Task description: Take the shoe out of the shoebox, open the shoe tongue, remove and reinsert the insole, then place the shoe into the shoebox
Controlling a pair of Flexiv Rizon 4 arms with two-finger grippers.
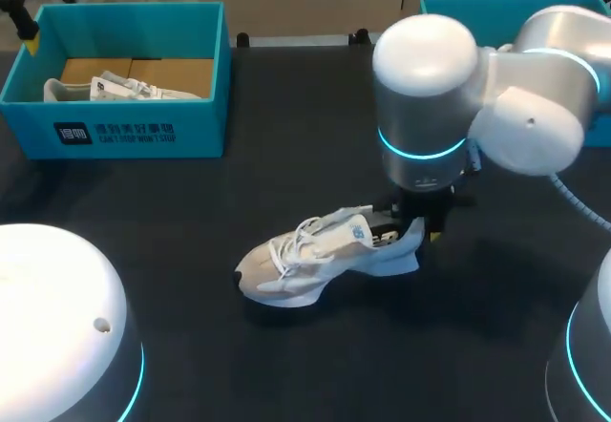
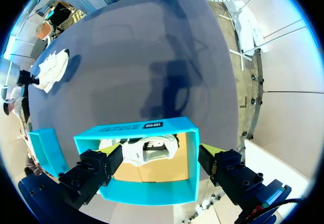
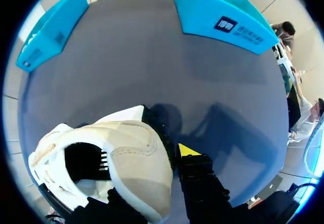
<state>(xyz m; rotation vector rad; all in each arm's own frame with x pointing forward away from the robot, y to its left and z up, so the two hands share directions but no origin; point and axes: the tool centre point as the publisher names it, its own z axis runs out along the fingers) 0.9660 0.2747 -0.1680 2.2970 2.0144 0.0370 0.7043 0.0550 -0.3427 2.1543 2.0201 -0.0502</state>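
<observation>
From above, the white and beige shoe (image 1: pixel 315 260) is held just above mid-table, laces loose, with the right gripper (image 1: pixel 417 220) at its heel. In the left wrist view, the left gripper (image 2: pixel 161 158) hangs with fingers spread wide above the blue shoebox (image 2: pixel 190 183), where a second shoe (image 2: pixel 147 150) lies. In the right wrist view, the right gripper clamps the shoe's padded heel beside its dark opening.

Our right arm (image 1: pixel 477 88) comes in from the right, wrist pointing straight down, its gripper (image 1: pixel 412 226) low over the desk (image 1: pixel 286 107) and clamped on the heel of the shoe (image 1: pixel 296 264). Our left gripper (image 2: pixel 159 158) hangs high, fingers (image 2: pixel 115 151) spread wide apart.
</observation>
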